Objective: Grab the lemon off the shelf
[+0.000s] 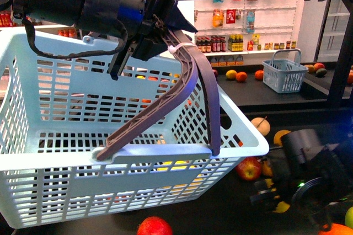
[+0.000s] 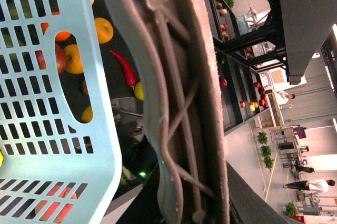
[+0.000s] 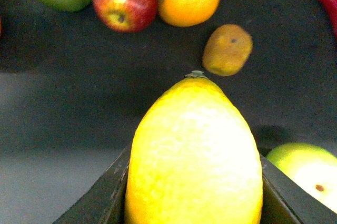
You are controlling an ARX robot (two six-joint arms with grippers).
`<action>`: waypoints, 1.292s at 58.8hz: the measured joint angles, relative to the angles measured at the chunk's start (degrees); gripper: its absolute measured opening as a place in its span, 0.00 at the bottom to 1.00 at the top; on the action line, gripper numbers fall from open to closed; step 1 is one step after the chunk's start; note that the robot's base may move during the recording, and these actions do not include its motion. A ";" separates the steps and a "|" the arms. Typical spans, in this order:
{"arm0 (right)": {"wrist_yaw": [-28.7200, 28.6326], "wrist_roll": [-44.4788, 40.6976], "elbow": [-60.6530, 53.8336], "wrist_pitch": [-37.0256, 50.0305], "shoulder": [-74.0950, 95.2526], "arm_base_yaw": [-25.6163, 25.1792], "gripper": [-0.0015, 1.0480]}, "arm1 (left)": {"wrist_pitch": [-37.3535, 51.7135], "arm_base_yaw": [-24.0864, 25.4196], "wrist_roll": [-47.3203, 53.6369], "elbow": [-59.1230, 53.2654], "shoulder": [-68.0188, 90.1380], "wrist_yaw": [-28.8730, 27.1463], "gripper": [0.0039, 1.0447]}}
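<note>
While the left gripper (image 1: 135, 42) is clamping the handle (image 1: 187, 80) of the basket (image 1: 127, 152) up high in the front view, the right gripper (image 1: 274, 199) is working low on the shelf (image 1: 220, 213), a sliver of lemon (image 1: 282, 207) at its tip. The left wrist view is showing handle and basket wall, with fruit on the shelf and the store beyond. In the right wrist view the jaws are pinching the lemon's flanks, its long axis running straight out from the wrist, stem end farthest.
</note>
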 joint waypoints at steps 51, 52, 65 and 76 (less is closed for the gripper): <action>-8.85 10.38 0.24 -7.10 -27.10 5.16 0.46 | -0.02 0.00 0.00 0.00 0.00 0.00 0.10; -8.92 10.62 0.31 -7.13 -27.15 5.42 0.46 | 0.00 0.00 0.00 0.00 0.00 0.00 0.10; -9.60 14.40 2.21 -7.10 -26.95 12.76 0.46 | 0.00 0.00 0.00 0.00 0.00 0.00 0.10; -9.60 15.76 2.21 -6.01 -24.24 16.35 0.46 | 0.00 0.00 -0.02 0.00 0.00 0.00 0.10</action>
